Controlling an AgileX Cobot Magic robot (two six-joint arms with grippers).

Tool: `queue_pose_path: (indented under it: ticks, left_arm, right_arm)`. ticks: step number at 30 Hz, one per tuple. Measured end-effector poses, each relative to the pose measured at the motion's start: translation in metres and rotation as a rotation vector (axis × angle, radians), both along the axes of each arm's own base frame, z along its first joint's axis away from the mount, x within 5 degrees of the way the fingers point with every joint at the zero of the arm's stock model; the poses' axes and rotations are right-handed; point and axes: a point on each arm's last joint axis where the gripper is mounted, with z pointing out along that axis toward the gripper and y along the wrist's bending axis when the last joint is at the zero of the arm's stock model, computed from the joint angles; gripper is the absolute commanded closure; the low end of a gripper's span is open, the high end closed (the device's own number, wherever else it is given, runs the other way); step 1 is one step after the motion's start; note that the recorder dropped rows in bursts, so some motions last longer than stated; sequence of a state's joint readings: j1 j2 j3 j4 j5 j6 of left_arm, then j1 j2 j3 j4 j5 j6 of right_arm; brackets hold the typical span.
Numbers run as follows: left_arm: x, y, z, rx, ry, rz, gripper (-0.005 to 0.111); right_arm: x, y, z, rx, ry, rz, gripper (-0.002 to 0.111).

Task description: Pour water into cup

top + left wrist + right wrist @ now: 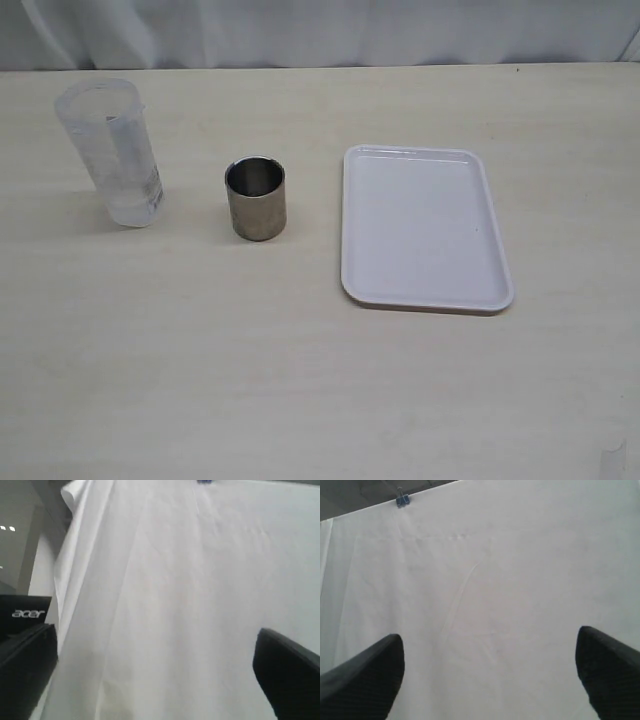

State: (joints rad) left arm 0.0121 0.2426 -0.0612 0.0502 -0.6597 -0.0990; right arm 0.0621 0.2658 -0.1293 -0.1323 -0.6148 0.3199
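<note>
I have a pale wood-grain desk [300,380] carrying three things in a row, none touching: an upright translucent plastic beaker [110,150], a small steel cup [256,200] near it, and a flat white tray [425,228] on the cup's other side. Both wrist views show a white sheet [495,580] and some background, none of the three things, so I cannot place any of them relative to the jaws.
</note>
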Motion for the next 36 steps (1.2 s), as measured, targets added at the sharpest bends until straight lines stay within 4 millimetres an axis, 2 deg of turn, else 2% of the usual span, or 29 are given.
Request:
queue_pose_path:
  ticks: [4,10,22,28,36]
  left_arm:
    - [0.024,-0.004,-0.012,0.049,0.161,-0.024,0.005]
    - [0.056,-0.012,-0.036,0.115,0.375,-0.099,0.005]
    - [0.100,-0.024,-0.082,0.160,0.571,-0.251,0.005]
    - [0.125,-0.029,-0.099,0.191,0.631,-0.316,0.005]
    - [0.159,-0.031,-0.127,0.210,0.713,-0.346,0.005]
  right_arm:
    - [0.022,0.007,0.000,-0.048,0.102,0.050,0.022]
    - [0.051,0.018,-0.016,-0.116,0.227,0.132,0.022]
    - [0.098,0.033,-0.045,-0.146,0.337,0.280,0.022]
    - [0.113,0.035,-0.052,-0.140,0.379,0.294,0.022]
    - [0.115,0.035,-0.055,-0.148,0.386,0.295,0.022]
